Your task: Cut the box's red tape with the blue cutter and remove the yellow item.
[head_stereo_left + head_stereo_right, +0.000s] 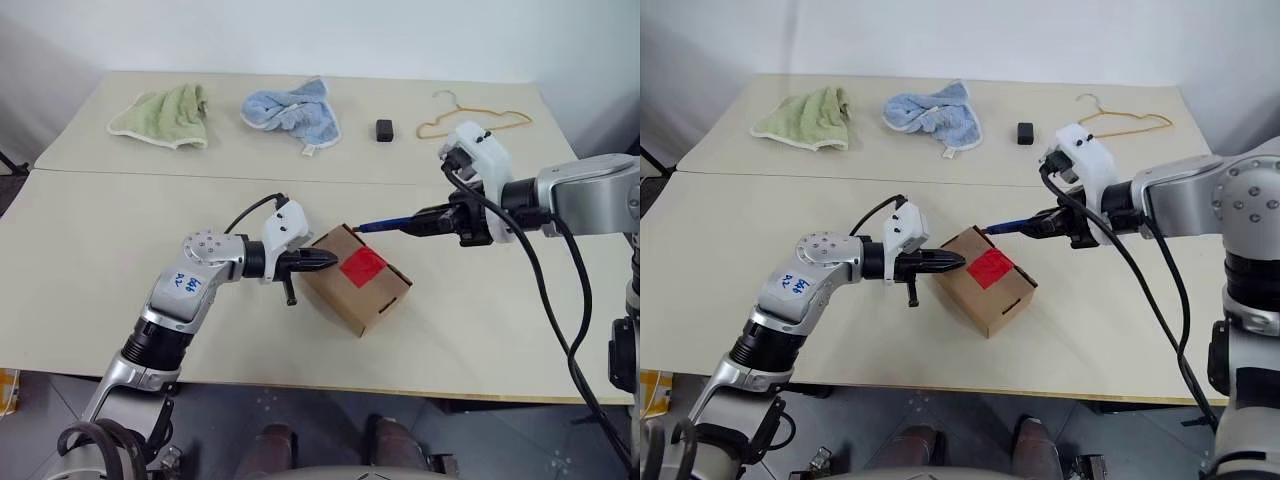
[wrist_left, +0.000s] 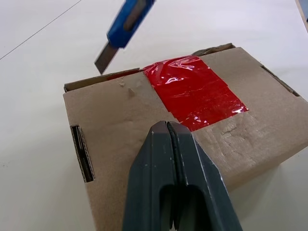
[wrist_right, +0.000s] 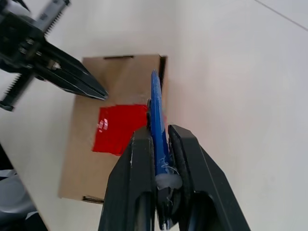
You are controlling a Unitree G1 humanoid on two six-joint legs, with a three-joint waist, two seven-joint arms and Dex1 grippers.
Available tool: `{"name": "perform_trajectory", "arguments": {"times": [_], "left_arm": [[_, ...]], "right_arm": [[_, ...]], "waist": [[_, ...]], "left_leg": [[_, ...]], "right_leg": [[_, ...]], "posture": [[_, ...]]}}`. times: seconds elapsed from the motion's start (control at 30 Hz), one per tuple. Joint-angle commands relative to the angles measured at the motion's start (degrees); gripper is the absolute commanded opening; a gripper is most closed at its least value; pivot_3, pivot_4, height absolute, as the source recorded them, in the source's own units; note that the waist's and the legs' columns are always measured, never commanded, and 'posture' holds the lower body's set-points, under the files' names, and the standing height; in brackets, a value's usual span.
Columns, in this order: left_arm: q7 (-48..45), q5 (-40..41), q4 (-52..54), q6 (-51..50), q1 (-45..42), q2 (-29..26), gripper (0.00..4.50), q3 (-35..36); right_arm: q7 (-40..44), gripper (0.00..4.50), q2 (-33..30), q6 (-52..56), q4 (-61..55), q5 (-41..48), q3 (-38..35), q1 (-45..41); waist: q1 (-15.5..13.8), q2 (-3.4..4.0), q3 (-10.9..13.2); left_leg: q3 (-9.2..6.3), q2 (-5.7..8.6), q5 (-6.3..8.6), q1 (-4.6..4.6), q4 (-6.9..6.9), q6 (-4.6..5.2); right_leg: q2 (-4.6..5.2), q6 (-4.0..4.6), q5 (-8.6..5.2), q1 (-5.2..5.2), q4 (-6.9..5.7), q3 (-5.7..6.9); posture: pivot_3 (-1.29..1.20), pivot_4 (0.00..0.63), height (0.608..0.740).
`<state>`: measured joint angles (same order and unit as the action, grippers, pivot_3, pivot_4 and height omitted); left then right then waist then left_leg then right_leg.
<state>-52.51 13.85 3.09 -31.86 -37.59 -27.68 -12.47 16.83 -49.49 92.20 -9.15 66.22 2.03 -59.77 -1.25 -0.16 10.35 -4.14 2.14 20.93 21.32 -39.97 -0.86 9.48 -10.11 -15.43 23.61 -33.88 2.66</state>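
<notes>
Box (image 1: pixel 355 278) under closed left claw (image 1: pixel 328 261); right claw (image 1: pixel 428 222) grips blue cutter (image 1: pixel 385 225).

The box (image 1: pixel 355 278) sits on the table (image 1: pixel 100 260), 2 towels (image 1: pixel 165 115) behind it.

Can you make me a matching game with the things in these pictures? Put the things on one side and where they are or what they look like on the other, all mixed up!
Things:
1. blue cutter
2. red tape
3. left pincer
4. green towel

Places or states:
A. shut, tips against the box
B. crumpled at the table's far side
C. gripped in the right pincer
D. stuck across the box's top

Pairs: 1-C, 2-D, 3-A, 4-B
</notes>
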Motion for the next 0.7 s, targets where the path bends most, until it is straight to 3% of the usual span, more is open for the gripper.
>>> {"name": "perform_trajectory", "arguments": {"times": [0.03,0.47,0.7], "left_arm": [[-0.08,-0.52,1.12,-0.61,0.46,-0.16,0.00,-1.05],[-0.15,-1.45,1.49,-0.76,0.18,-0.25,0.00,-1.80],[1.97,-4.19,1.37,-1.52,-0.74,0.53,0.00,-4.41]], "right_arm": [[1.04,0.17,0.37,0.30,-2.53,-1.33,-1.21,0.58],[3.77,0.17,-0.17,0.30,-3.44,-1.01,0.46,1.81],[4.07,0.17,-2.33,0.30,-1.35,2.22,5.64,-2.19]], "waist": [[0.03,0.00,0.00],[0.04,0.00,0.00],[0.04,0.00,0.00]], "left_leg": [[0.00,0.00,0.00,0.00,0.00,0.00],[0.00,0.00,0.00,0.00,0.00,0.00],[0.00,0.00,0.00,-0.02,0.00,0.00]], "right_leg": [[0.00,0.00,0.00,0.00,0.00,0.00],[0.00,0.00,0.00,0.00,0.00,0.00],[0.00,0.00,0.00,-0.01,0.00,0.00]], "posture": [[0.00,0.150,0.740],[0.00,0.150,0.740],[0.00,0.150,0.740]]}}
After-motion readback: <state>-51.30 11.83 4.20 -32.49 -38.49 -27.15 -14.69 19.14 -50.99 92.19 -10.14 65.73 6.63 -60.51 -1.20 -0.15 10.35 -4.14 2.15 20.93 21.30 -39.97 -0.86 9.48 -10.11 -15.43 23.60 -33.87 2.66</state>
